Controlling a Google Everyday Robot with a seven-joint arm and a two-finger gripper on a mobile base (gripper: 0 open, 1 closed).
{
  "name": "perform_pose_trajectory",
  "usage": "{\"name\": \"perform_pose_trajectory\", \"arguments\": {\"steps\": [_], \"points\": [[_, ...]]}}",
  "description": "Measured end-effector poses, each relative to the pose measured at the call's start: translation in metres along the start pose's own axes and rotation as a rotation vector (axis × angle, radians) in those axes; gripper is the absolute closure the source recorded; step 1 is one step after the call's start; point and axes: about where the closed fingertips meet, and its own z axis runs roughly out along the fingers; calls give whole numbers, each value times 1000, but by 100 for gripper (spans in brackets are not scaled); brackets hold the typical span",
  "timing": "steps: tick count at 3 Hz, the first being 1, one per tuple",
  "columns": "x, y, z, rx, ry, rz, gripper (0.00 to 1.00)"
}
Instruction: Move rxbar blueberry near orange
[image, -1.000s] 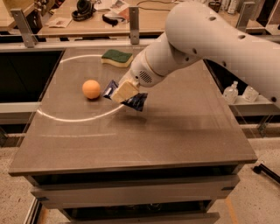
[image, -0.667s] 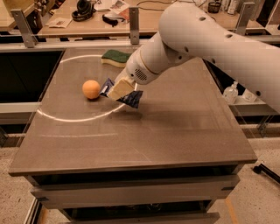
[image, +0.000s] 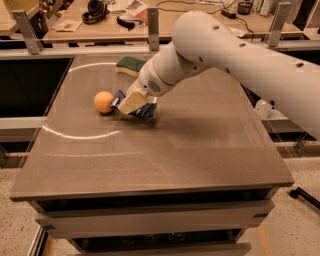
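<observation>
Locating rxbar blueberry (image: 143, 112): left-centre of the table (image: 200, 150), directly under the gripper (image: 133, 102). Only its two ends show, one either side of the tan fingers.
Bar long axis: runs from upper left, toward the orange (image: 104, 102), down to lower right. The left end sits a little higher in view, so the bar looks slightly tilted.
Bar to table: resting or held just clear, cannot tell. A shadow lies close beneath it.
Gripper: fingers closed across the bar's short width at mid-length, which reads as clamped on the wrapper.
Orange from gripper: to the left, just off the bar's left crimped end. Very near, and whether they touch I cannot tell.
Coming move (judgement): the bar is already close to the orange, so what remains is likely to set it down and let go. Any further leftward travel would push the bar's end into the ball, which would roll.
Arm (image: 225, 50): reaches in from the right rear.
Sponge (image: 130, 65): behind the gripper toward the far edge, well apart, out of the way.
</observation>
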Motion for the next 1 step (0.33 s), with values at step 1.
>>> {"name": "perform_pose_trajectory", "arguments": {"steps": [1], "points": [[0,2,0,-3,1,-1,82]]}}
